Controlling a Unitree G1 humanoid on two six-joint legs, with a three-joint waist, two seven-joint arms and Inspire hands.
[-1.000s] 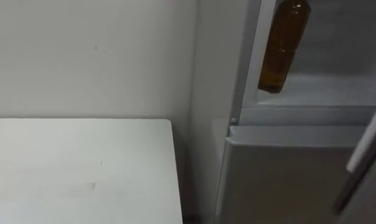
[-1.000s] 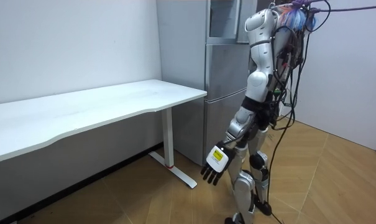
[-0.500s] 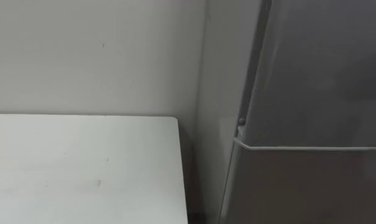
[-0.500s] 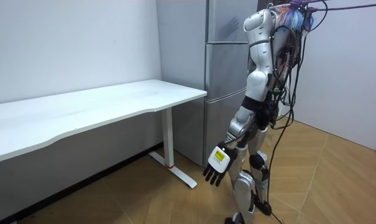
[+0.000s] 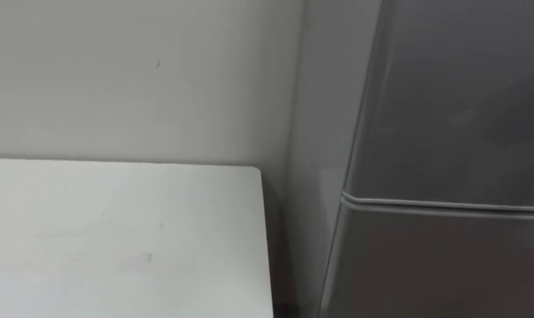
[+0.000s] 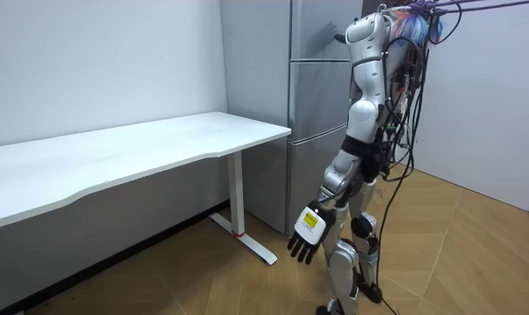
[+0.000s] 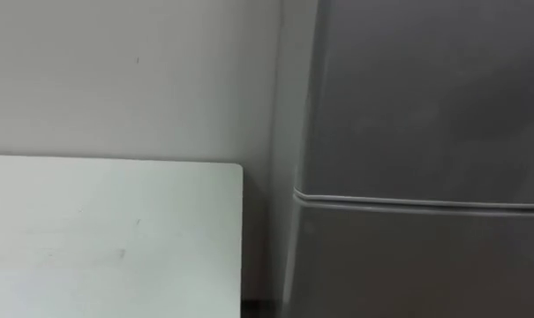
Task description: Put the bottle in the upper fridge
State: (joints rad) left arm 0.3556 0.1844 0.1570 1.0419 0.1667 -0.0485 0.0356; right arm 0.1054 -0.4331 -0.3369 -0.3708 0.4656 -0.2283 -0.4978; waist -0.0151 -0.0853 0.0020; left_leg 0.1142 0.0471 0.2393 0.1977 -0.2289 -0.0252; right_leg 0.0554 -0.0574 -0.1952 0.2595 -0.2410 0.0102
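One fridge (image 5: pixel 443 132), apparently closed; one table (image 5: pixel 116 238)

The two head cameras sit side by side, close up against the fridge (image 5: pixel 452 124), looking slightly down at its shut doors, with the corner of the white table (image 5: pixel 116 238) at their left. The room camera stands well back, side-on to the robot, taking in that same fridge and table in part.

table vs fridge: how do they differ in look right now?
The table is white, the fridge grey. The table is low, a flat top on thin legs; the fridge is a tall closed box rising well above it. Both stand side by side along the wall.
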